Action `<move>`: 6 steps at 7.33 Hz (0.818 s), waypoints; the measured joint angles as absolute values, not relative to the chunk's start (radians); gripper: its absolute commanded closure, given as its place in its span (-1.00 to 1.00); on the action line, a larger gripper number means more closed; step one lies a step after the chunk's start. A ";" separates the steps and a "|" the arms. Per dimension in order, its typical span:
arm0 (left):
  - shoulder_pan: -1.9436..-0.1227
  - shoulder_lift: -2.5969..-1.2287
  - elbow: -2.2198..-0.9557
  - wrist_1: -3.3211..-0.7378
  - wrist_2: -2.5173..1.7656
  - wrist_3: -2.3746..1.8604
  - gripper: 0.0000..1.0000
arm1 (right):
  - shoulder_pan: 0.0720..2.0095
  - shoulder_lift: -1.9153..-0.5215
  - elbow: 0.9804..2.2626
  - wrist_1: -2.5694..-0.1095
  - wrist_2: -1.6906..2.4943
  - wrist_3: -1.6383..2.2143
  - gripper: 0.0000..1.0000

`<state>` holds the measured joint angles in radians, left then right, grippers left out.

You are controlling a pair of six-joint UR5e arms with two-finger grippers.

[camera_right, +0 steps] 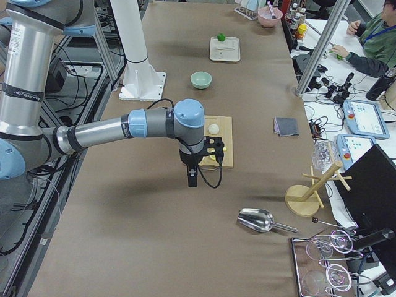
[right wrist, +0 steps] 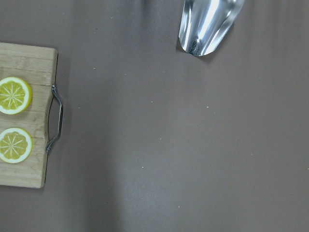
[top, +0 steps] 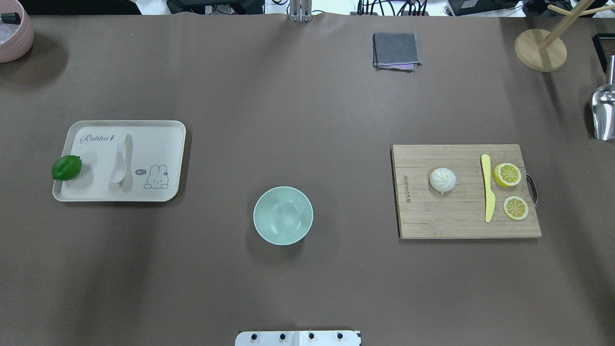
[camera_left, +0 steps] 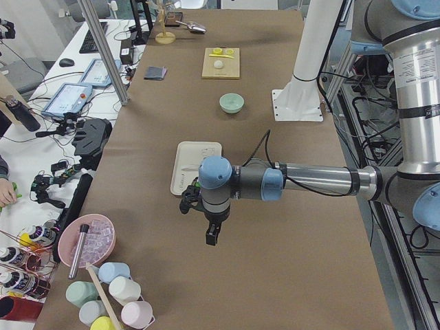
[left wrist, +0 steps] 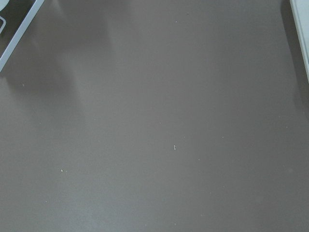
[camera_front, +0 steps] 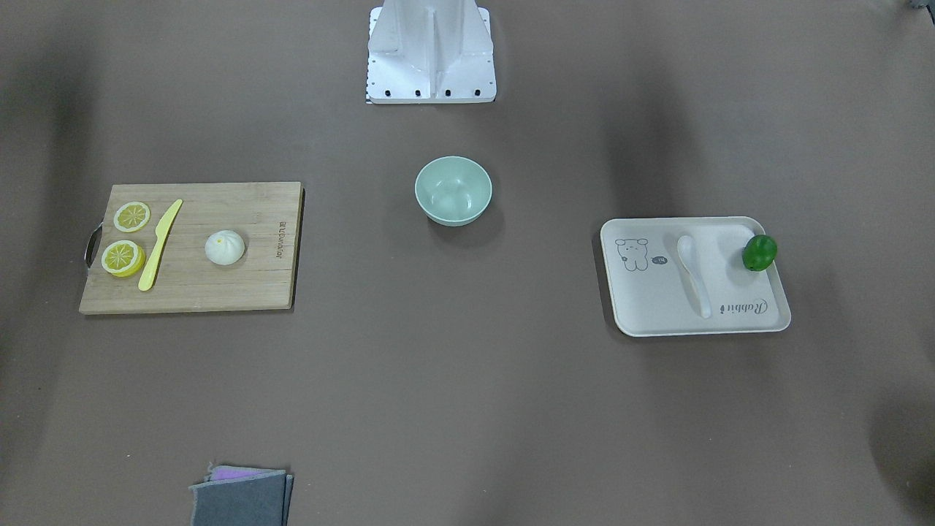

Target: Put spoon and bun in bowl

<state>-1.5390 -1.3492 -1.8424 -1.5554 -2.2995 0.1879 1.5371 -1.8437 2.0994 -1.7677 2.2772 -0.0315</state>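
The white spoon (top: 121, 158) lies on the cream tray (top: 158, 139), also seen from the front, spoon (camera_front: 692, 274) on tray (camera_front: 657, 307). The white bun (top: 442, 179) sits on the wooden cutting board (top: 432, 216); it also shows in the front view (camera_front: 224, 248). The mint-green bowl (top: 283, 216) stands empty mid-table (camera_front: 453, 190). My left gripper (camera_left: 212, 237) hangs above bare table beyond the tray's outer end. My right gripper (camera_right: 192, 181) hangs above the table just outside the board. Both show only in side views; I cannot tell if they are open or shut.
A green lime (top: 67, 167) rests on the tray's edge. A yellow knife (top: 487, 194) and two lemon slices (top: 508, 174) lie on the board. A folded grey cloth (top: 395, 50), a metal scoop (top: 603, 113), a wooden stand (top: 540, 49) and a pink bowl (top: 14, 31) sit along the far and side edges.
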 measured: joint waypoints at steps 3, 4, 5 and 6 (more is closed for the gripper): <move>-1.539 -1.349 -1.849 -1.569 -2.297 0.190 -0.97 | 1.536 -1.844 2.098 -1.767 2.276 -0.032 -1.00; -1.539 -1.350 -1.856 -1.573 -2.296 0.190 -0.97 | 1.537 -1.844 2.098 -1.765 2.276 -0.032 -1.00; -1.538 -1.354 -1.863 -1.577 -2.293 0.190 -0.97 | 1.537 -1.844 2.098 -1.757 2.276 -0.031 -1.00; -1.537 -1.363 -1.874 -1.579 -2.291 0.189 -0.97 | 1.536 -1.842 2.098 -1.726 2.277 -0.028 -1.00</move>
